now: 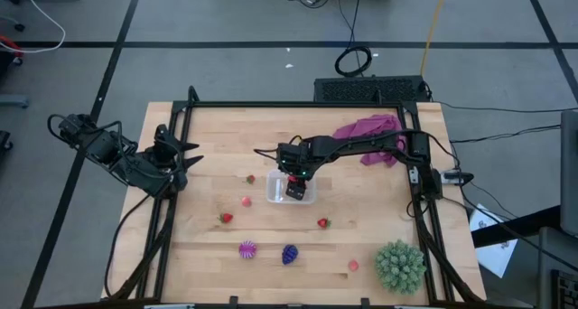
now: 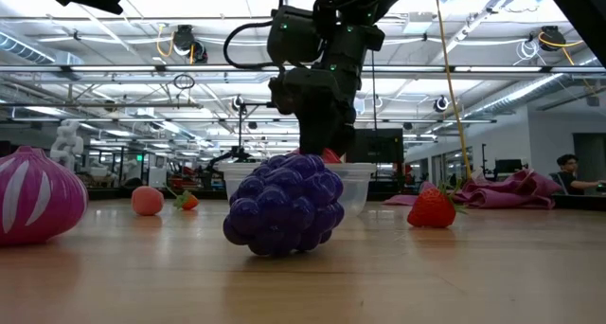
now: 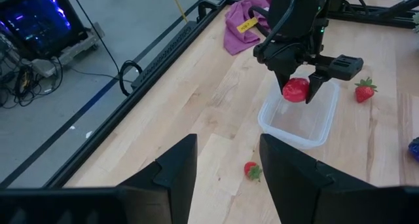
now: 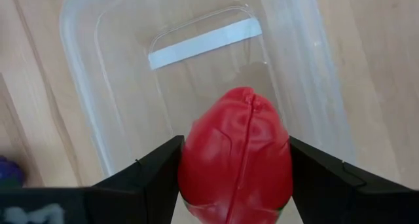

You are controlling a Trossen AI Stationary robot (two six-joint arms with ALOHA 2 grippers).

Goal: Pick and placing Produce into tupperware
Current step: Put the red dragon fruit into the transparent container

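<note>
Your pale wooden bench [image 1: 361, 214] stood on grey floor in an open workshop. The right tool [image 3: 296, 93] hung over the clear rectangular plastic box [image 1: 276, 190] mid-bench, clamped on a smooth red toy strawberry [image 4: 236, 155]; both wrist views showed the box empty beneath. The left tool [image 3: 226, 162] waited open at the bench's left edge. Only the low view showed a seated person [image 2: 572, 171] far back.

Glossy red strawberry [image 4: 236, 155] between black fingers of the right gripper [image 3: 296, 92], over a clear, whitish-rimmed tupperware [image 1: 276, 190]; dark purple bumpy fruit [image 2: 283, 203], magenta-and-white striped fruit [image 2: 38, 195], pink-peach ball [image 2: 147, 200], magenta cloth [image 1: 368, 134], green spiky ball [image 1: 400, 265], pale wood table [image 1: 361, 237].
</note>
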